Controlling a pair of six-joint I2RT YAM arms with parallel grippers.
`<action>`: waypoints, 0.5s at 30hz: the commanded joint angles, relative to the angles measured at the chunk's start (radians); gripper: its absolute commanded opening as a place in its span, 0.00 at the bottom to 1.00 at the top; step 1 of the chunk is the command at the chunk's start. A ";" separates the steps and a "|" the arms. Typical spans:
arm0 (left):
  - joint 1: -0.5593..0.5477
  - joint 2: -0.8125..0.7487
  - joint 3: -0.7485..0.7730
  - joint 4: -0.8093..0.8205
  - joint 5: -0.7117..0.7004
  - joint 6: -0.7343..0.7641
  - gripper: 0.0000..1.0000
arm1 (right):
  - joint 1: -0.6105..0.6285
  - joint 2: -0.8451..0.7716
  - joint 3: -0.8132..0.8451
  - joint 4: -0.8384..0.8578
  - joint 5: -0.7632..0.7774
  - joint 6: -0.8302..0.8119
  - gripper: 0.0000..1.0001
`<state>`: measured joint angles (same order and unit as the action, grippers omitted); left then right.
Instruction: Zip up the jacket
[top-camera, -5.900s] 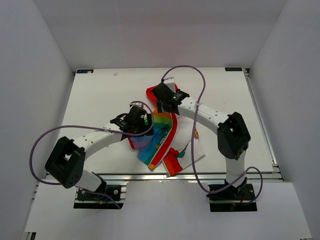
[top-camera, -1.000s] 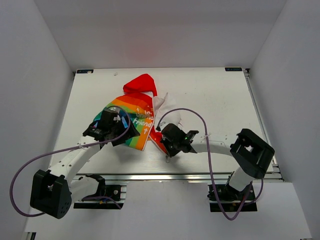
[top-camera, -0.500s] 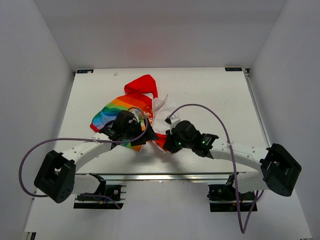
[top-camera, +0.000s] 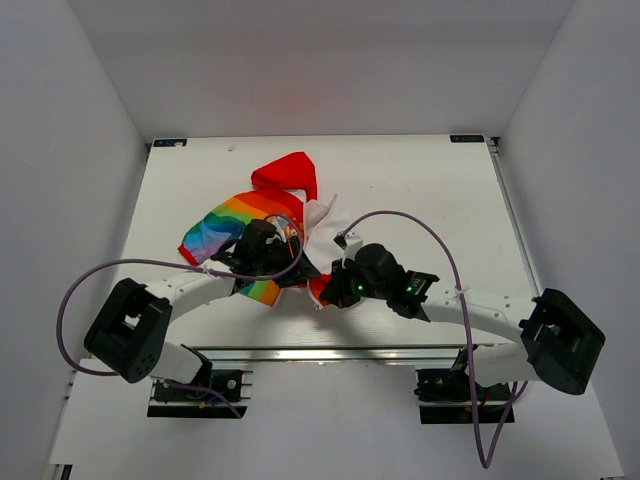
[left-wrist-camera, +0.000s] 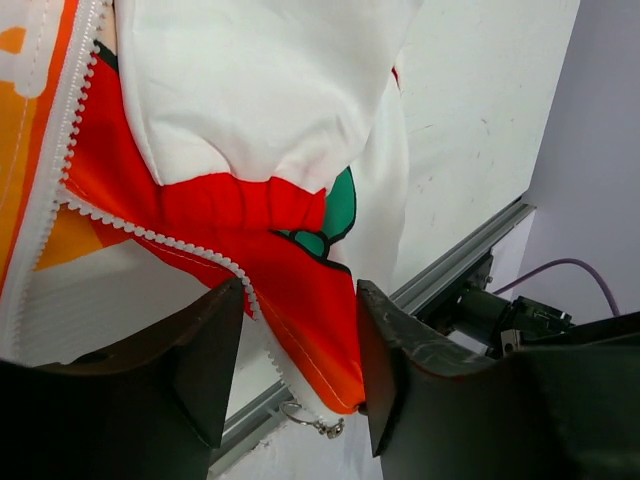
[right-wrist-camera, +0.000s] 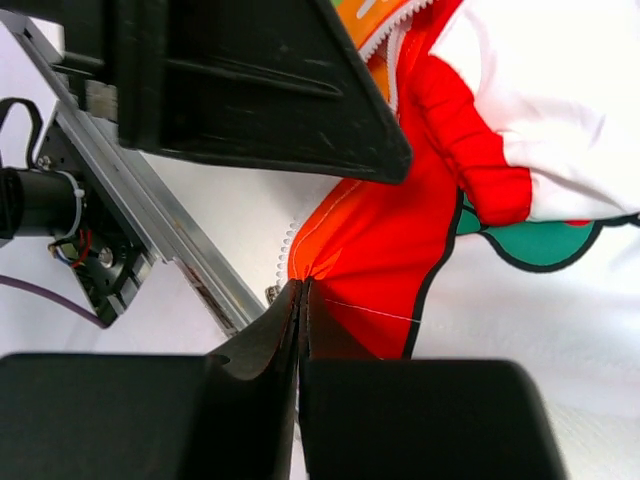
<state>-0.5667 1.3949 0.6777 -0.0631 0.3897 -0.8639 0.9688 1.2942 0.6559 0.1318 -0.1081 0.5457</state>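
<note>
Now we see the jacket (top-camera: 290, 210) crumpled near the middle of the worktop (top-camera: 430, 200). Its red hood (top-camera: 285, 172) points to the far side, 1 rainbow sleeve (top-camera: 215, 228) spreads toward the left, and the white body is bunched on the right. Its front lies unzipped, with white zipper teeth (left-wrist-camera: 150, 235) edging the red hem. Our left end effector (left-wrist-camera: 298, 370) has its 2 fingers apart, the red hem lying between them. Our right end effector (right-wrist-camera: 300, 300) is pressed together, pinching the orange-red hem just beside the teeth
</note>
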 joint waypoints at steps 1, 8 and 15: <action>-0.007 0.001 0.022 0.039 0.032 -0.009 0.58 | -0.002 -0.013 -0.010 0.071 -0.021 0.033 0.00; -0.007 -0.045 0.022 -0.070 -0.024 0.006 0.74 | -0.005 -0.013 0.002 0.028 0.041 0.048 0.00; -0.010 -0.053 -0.015 0.005 -0.009 -0.018 0.51 | -0.005 -0.003 -0.006 0.065 -0.011 0.039 0.00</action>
<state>-0.5686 1.3575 0.6739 -0.0944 0.3740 -0.8795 0.9676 1.2945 0.6559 0.1390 -0.0902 0.5774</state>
